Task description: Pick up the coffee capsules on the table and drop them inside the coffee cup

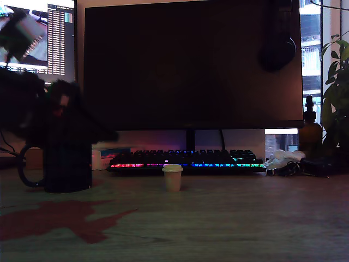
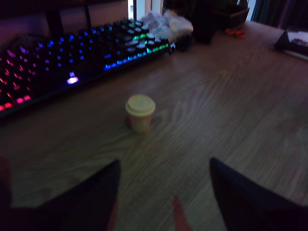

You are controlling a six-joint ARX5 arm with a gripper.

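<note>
The pincer hangs spread and empty over the tabletop, aimed at the cream-white capsule standing just before the keyboard. Next, I reckon: descend, straddle it, then close.

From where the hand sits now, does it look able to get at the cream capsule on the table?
Probably yes. The hand is open and empty, and the cream capsule stands upright ahead of it on bare table, apart from the keyboard. Nothing lies between them.
</note>
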